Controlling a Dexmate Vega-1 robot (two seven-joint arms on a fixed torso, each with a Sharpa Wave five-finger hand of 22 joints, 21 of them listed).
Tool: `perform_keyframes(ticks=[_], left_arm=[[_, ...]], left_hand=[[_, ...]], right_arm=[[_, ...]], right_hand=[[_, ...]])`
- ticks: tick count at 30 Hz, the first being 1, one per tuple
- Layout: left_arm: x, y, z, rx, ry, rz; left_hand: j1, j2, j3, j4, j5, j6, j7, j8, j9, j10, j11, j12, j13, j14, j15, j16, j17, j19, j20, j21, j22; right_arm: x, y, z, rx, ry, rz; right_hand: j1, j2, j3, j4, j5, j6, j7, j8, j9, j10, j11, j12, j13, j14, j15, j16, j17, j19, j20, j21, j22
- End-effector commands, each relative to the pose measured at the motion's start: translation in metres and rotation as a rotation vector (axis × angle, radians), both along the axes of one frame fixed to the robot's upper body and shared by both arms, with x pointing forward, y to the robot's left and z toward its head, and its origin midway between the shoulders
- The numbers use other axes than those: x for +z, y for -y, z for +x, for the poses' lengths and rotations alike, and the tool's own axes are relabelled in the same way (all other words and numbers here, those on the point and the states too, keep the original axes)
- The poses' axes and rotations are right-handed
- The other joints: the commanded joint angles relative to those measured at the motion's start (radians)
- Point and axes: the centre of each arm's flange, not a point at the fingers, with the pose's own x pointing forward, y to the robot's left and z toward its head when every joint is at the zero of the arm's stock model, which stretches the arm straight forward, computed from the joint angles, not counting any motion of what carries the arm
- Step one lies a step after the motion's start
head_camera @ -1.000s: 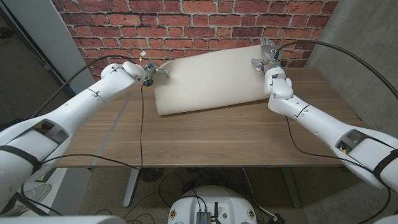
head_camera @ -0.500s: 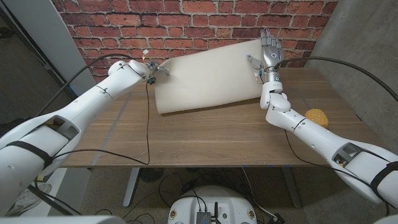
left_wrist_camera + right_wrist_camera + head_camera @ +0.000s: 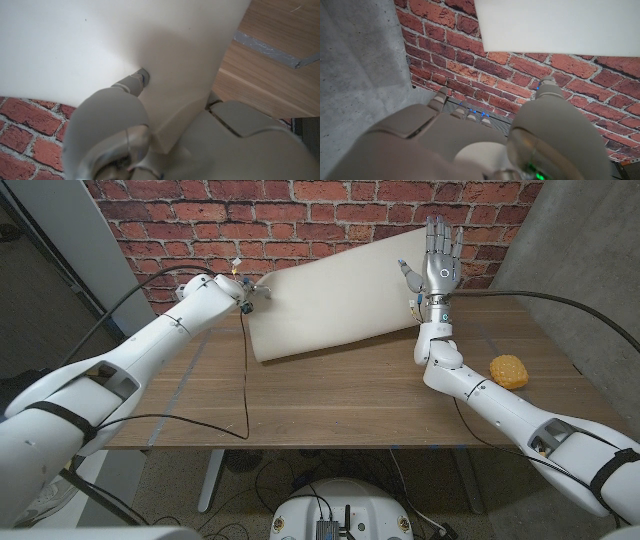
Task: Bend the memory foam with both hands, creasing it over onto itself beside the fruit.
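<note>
Foam [image 3: 335,305] stands raised at the far side of the table [image 3: 330,400], its near edge on the wood and its top leaning back toward the brick wall [image 3: 280,215], so I judge we are mid-fold, with the crease not yet made. My left hand [image 3: 245,295] is at the foam's far-left corner; the left wrist view shows a finger [image 3: 132,84] pressed against the pale surface, but I cannot tell whether the hand actually has a grip on it. My right hand [image 3: 436,262] is upright just beside the foam's right edge, fingers spread and pointing up, holding nothing. The right forearm reaches in over the table from the near right, while the left arm reaches long and low from the near left. The fruit [image 3: 508,370], a round orange-yellow one, sits on the table to the right, well apart from the foam. Next, I think the right hand must take hold of the right edge again, so both hands can bring the top over toward the near edge.
</note>
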Motion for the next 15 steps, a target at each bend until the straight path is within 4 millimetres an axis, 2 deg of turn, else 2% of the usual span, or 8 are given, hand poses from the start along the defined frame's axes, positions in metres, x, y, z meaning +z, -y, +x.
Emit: perform_keyframes(ticks=[1, 4, 6, 8, 11, 13, 14, 15], left_arm=[[0.004, 0.006, 0.003, 0.008, 0.006, -0.008], [0.006, 0.008, 0.004, 0.004, 0.007, -0.003], [0.007, 0.010, 0.005, 0.003, 0.006, -0.001], [0.007, 0.011, 0.005, 0.003, 0.005, -0.001], [0.008, 0.013, 0.005, -0.002, 0.005, 0.005], [0.008, 0.013, 0.005, 0.000, 0.006, 0.004], [0.008, 0.013, 0.005, 0.000, 0.005, 0.003], [0.008, 0.013, 0.004, 0.000, 0.006, 0.003]], left_hand=[[-0.010, 0.007, 0.015, -0.004, 0.005, 0.039, 0.037, 0.104, 0.004, 0.001, 0.004, -0.004, 0.002, 0.002, 0.008, 0.000, 0.003, 0.003, 0.004, 0.007, 0.002], [-0.012, 0.007, 0.016, -0.004, 0.006, 0.038, 0.037, 0.104, 0.004, 0.000, 0.003, -0.004, 0.002, 0.001, 0.008, 0.000, 0.003, 0.002, 0.005, 0.008, 0.001], [-0.012, 0.007, 0.017, -0.004, 0.006, 0.037, 0.037, 0.104, 0.003, -0.001, 0.002, -0.004, 0.001, 0.001, 0.008, 0.000, 0.003, 0.002, 0.005, 0.009, 0.001], [-0.013, 0.007, 0.017, -0.003, 0.006, 0.036, 0.037, 0.104, 0.003, -0.001, 0.002, -0.004, 0.001, 0.000, 0.007, 0.000, 0.003, 0.002, 0.005, 0.010, 0.001], [-0.015, 0.008, 0.018, -0.003, 0.006, 0.035, 0.037, 0.104, 0.003, -0.003, 0.004, -0.005, 0.001, 0.000, 0.008, 0.000, 0.004, 0.000, 0.005, 0.011, 0.001], [-0.016, 0.008, 0.019, -0.003, 0.006, 0.035, 0.037, 0.104, 0.003, -0.003, 0.003, -0.005, 0.001, 0.000, 0.008, 0.000, 0.004, 0.000, 0.005, 0.011, 0.001], [-0.016, 0.007, 0.019, -0.003, 0.006, 0.034, 0.037, 0.104, 0.003, -0.003, 0.003, -0.005, 0.001, 0.000, 0.007, 0.000, 0.003, 0.000, 0.005, 0.012, 0.000], [-0.017, 0.007, 0.019, -0.003, 0.006, 0.034, 0.037, 0.104, 0.004, -0.003, 0.004, -0.005, 0.001, -0.001, 0.008, 0.000, 0.004, -0.001, 0.005, 0.012, 0.000]], right_arm=[[-0.013, -0.013, -0.009, 0.022, 0.023, -0.137], [-0.018, -0.017, -0.008, 0.056, -0.012, -0.190], [-0.020, -0.019, -0.007, 0.086, -0.041, -0.219], [-0.022, -0.022, -0.005, 0.107, -0.085, -0.250], [-0.023, -0.025, 0.000, 0.131, -0.158, -0.298], [-0.024, -0.026, 0.003, 0.141, -0.207, -0.319], [-0.025, -0.026, 0.005, 0.160, -0.227, -0.334], [-0.025, -0.026, 0.007, 0.172, -0.244, -0.338]], right_hand=[[0.031, 0.007, 0.015, -0.037, 0.001, 0.201, 0.000, 0.043, 0.000, 0.174, -0.038, 0.076, 0.000, 0.160, -0.041, 0.048, -0.015, 0.218, -0.128, 0.056, -0.001], [0.011, 0.023, 0.017, -0.029, 0.003, 0.289, -0.022, 0.059, -0.001, 0.251, -0.056, 0.099, -0.004, 0.206, -0.048, 0.056, -0.015, 0.252, -0.126, 0.057, -0.001], [-0.028, 0.043, 0.014, -0.008, 0.001, 0.362, -0.036, 0.071, -0.002, 0.310, -0.059, 0.114, -0.007, 0.252, -0.063, 0.067, -0.015, 0.280, -0.126, 0.058, -0.001], [-0.049, 0.051, 0.011, 0.002, -0.002, 0.394, -0.041, 0.074, -0.004, 0.352, -0.059, 0.123, -0.009, 0.280, -0.072, 0.074, -0.016, 0.300, -0.124, 0.061, -0.002], [-0.061, 0.060, 0.012, 0.010, -0.004, 0.413, -0.044, 0.076, -0.005, 0.367, -0.058, 0.124, -0.011, 0.294, -0.078, 0.078, -0.017, 0.312, -0.125, 0.062, -0.002], [-0.075, 0.098, 0.024, 0.025, -0.002, 0.439, -0.046, 0.078, -0.005, 0.380, -0.055, 0.121, -0.013, 0.305, -0.082, 0.081, -0.016, 0.316, -0.126, 0.059, -0.001], [-0.081, 0.142, 0.049, 0.041, 0.002, 0.452, -0.053, 0.074, -0.006, 0.388, -0.075, 0.114, -0.014, 0.305, -0.091, 0.078, -0.016, 0.311, -0.140, 0.053, -0.001], [-0.080, 0.153, 0.068, 0.047, 0.005, 0.473, -0.060, 0.076, -0.006, 0.396, -0.083, 0.111, -0.015, 0.304, -0.100, 0.076, -0.016, 0.306, -0.146, 0.048, -0.001]])
